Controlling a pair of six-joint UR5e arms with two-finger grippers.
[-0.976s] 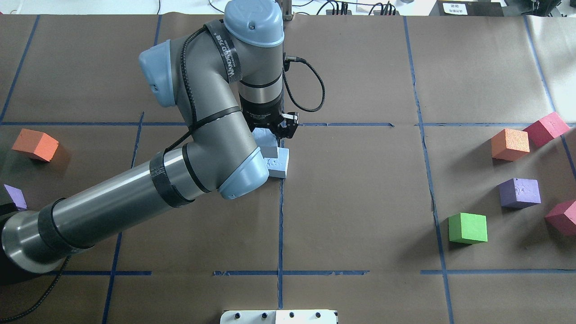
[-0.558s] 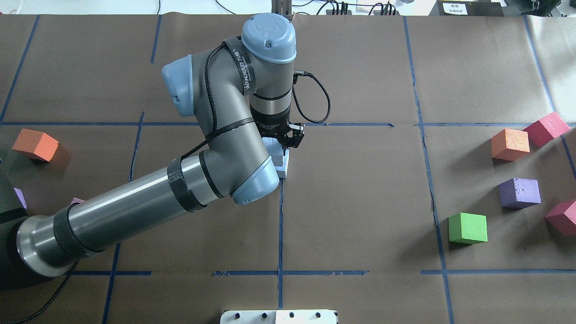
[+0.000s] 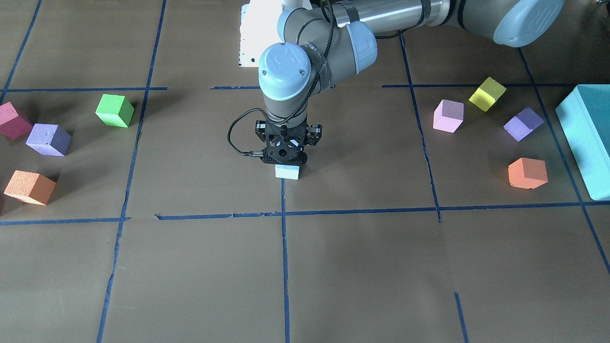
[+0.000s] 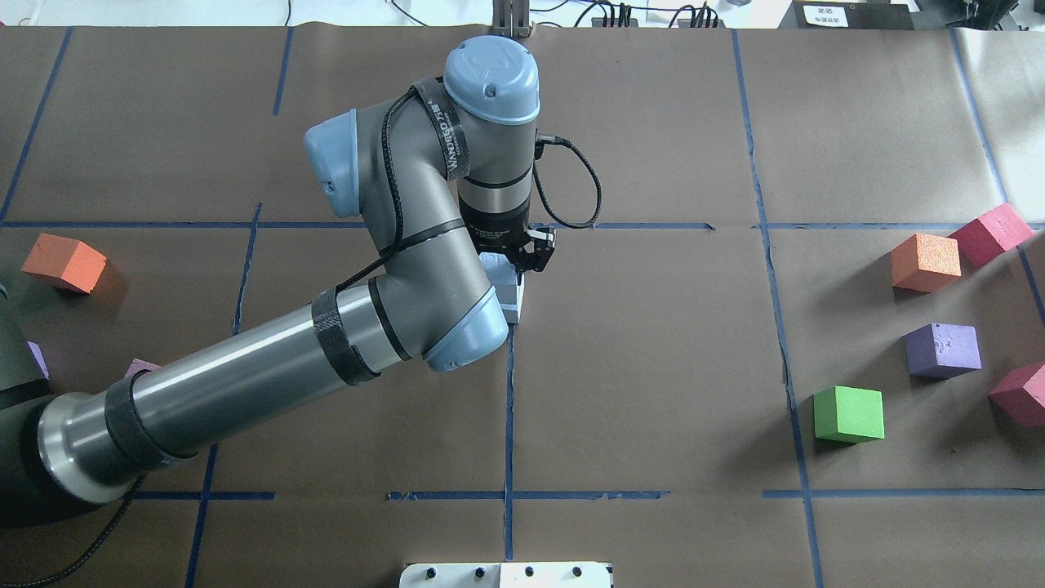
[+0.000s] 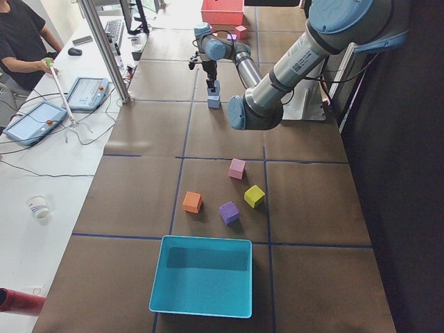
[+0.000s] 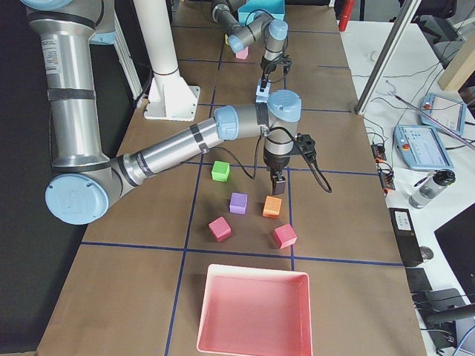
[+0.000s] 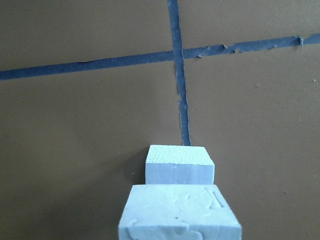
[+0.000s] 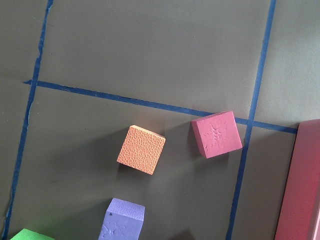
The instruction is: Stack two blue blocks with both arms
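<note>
Front cam: left gripper (image 3: 286,159) hung straight down over mid table (image 3: 381,267), w/ the lower blue block (image 3: 287,173) showing right under it on the tape line (image 3: 283,247); the gripper body hid the jaws, so no read there. Overhead: left arm (image 4: 269,384) lay in from the L side, and a bit of the upper blue block (image 4: 492,265) showed beside a black finger, the lower one just below it in frame. Ext left: the pair read as one pale column under the L wrist, one over the other. Ext right: same column, far off; right gripper (image 6: 276,182) hung near the orange block (image 6: 272,207), well apart from the blue pair, and I couldn't tell its jaws from there. L wrist cam: upper blue block (image 7: 180,215) filled the bottom edge, lower blue block (image 7: 180,172) beyond it w/ a strip of it uncovered, lined up side to side. I took the L jaws as closed on the upper one; whether it touched the lower one I couldn't tell. R wrist cam: orange block, pink block (image 8: 216,134), purple block (image 8: 122,217), no blue. My read: pick and carry done, alignment approx there; left to do = seat it, let go, back off. R arm's share didn't show.
</note>
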